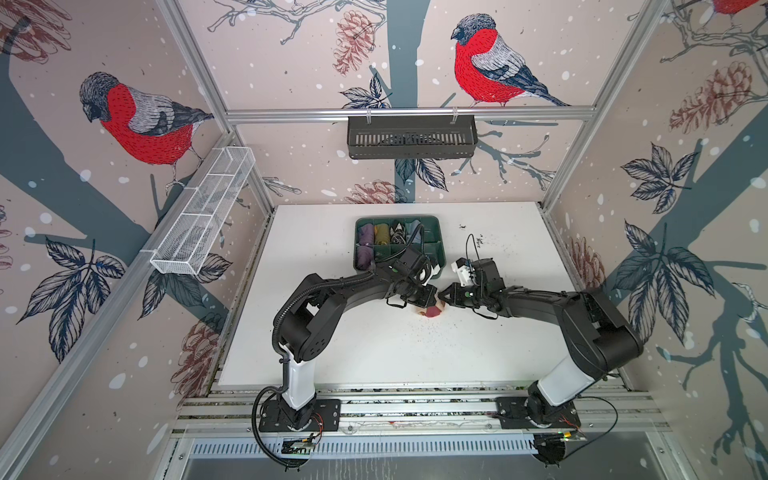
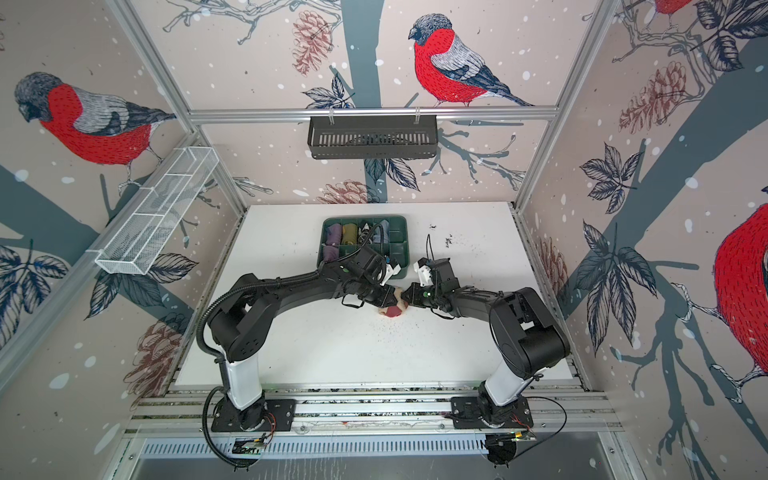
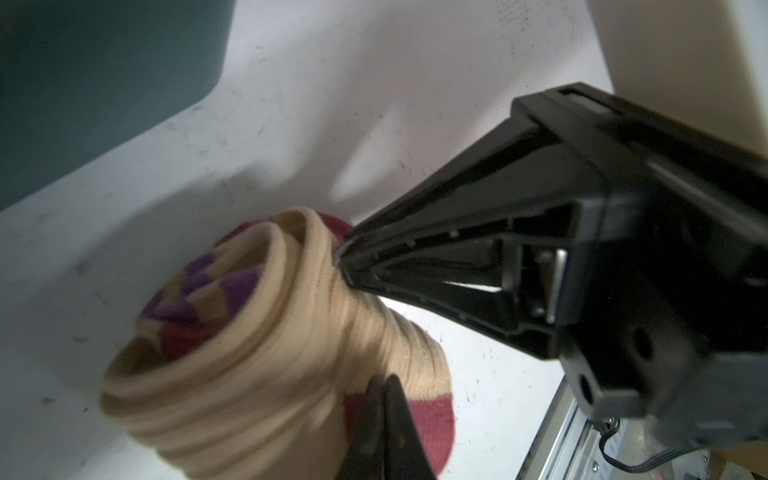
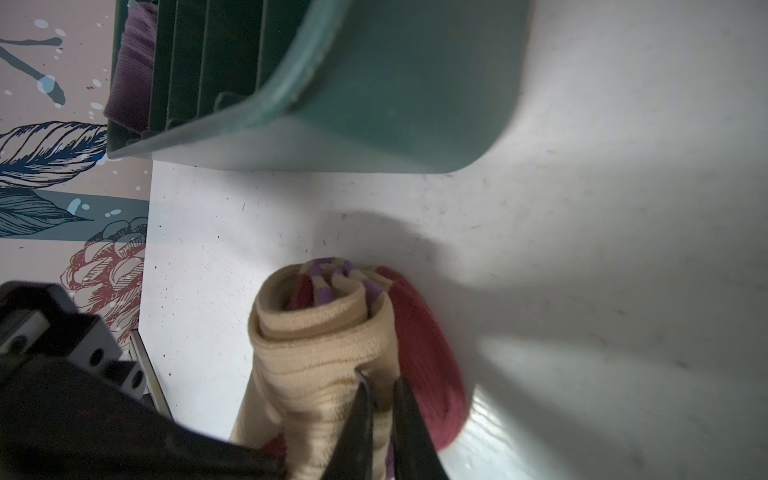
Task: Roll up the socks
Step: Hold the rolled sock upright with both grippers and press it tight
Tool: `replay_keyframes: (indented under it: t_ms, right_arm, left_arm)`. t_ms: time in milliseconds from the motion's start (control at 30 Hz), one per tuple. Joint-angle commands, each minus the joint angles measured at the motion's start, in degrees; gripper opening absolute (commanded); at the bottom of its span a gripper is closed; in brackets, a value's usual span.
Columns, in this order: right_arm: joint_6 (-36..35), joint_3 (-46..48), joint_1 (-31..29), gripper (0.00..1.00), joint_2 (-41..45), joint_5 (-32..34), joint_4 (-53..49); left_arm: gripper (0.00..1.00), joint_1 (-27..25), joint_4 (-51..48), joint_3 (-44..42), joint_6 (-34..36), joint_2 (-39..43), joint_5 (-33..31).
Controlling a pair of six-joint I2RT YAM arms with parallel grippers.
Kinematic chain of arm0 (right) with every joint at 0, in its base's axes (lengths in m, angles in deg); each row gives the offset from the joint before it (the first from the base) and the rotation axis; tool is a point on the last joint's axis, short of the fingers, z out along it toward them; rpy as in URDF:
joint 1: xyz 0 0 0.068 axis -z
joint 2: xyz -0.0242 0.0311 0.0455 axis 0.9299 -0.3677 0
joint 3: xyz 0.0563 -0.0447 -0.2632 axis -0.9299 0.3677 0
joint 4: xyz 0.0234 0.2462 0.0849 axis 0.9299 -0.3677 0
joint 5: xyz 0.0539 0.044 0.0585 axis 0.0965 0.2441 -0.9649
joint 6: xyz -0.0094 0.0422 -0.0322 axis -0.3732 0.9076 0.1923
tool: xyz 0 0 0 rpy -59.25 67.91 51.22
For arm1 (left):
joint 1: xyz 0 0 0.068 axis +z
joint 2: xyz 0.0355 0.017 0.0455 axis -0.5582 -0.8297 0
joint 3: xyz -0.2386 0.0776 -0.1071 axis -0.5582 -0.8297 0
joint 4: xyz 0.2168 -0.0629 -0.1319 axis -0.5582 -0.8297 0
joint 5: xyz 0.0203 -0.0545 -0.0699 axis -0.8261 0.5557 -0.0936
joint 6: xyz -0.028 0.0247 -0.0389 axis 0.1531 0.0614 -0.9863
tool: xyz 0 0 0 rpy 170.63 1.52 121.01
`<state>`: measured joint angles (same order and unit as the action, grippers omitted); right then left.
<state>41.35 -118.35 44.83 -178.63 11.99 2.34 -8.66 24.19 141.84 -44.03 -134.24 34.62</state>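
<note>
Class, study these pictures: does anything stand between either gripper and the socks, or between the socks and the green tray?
Nothing visible does. The left gripper and the right gripper are both shut on the tan fabric of the socks. Only bare table lies between the socks and the tray.

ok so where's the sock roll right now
In both top views the sock roll is near centre, pinched between the left hand and right hand, just in front of the green tray.
</note>
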Motion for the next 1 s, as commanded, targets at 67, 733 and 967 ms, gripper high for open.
replay_keyframes:
  t_ms: [67,733,967]
  right_arm:
    - [-1.51,-0.24,-0.05,0.14,1.9,1.08,-1.63]
    - [-2.02,-0.49,-2.56,0.11,2.57,-2.46,-2.14]
    - [-2.91,-1.6,-2.47,0.11,-1.14,-1.42,-3.09]
  left_arm:
    - [0.06,0.66,2.87,0.57,-0.21,-2.16,-0.16]
    - [0.07,1.54,4.54,0.05,-0.65,-3.03,0.96]
    - [0.18,2.23,7.26,-1.96,-1.88,-2.07,3.66]
